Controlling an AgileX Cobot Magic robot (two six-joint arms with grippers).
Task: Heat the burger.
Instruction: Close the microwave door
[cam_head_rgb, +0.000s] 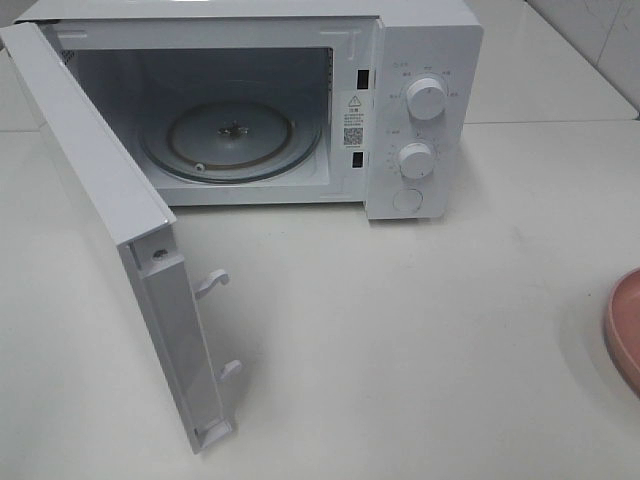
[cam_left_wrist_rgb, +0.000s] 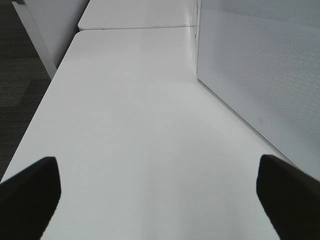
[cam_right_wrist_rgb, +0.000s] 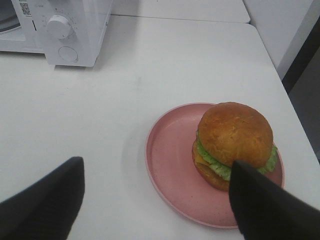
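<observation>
Both end effectors are seen spread open and empty, the right end effector (cam_right_wrist_rgb: 155, 200) poised above the soft, squashable golden-bunned burger (cam_right_wrist_rgb: 234, 145) on the round pink plate (cam_right_wrist_rgb: 170, 170), which is judged best gripped gently across the bun's sides.

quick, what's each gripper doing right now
left gripper: open, holding nothing, above bare table beside the microwave door.
right gripper: open, empty, hovering over the pink plate with the burger.
</observation>
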